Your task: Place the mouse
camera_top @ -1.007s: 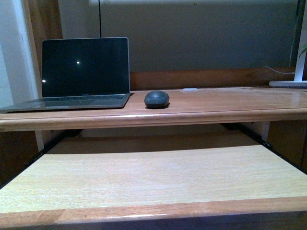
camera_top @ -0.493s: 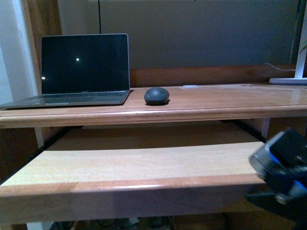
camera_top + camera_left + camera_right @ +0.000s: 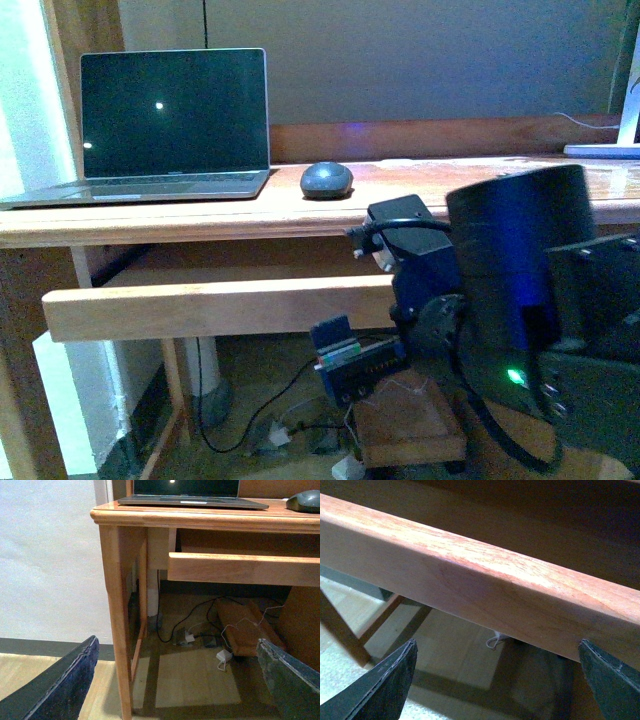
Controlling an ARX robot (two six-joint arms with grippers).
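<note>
The mouse [image 3: 326, 180] sat on the tabletop [image 3: 470, 195], right of the laptop [image 3: 170, 125]. Both tools gaped wide, empty; the right tool [image 3: 495, 680] should rise clear of the keyboard tray [image 3: 470, 590] before reaching.

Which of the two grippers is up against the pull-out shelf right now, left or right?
The right gripper: its open fingers straddle the shelf's front edge closely. The left gripper, also open, sits back by the desk leg, far from the shelf.

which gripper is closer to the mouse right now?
Right, as far as the views show. The right arm rises in front of the desk just below the mouse, its gripper open at the tray edge. The left gripper hangs open low by the desk's far-left leg.
</note>
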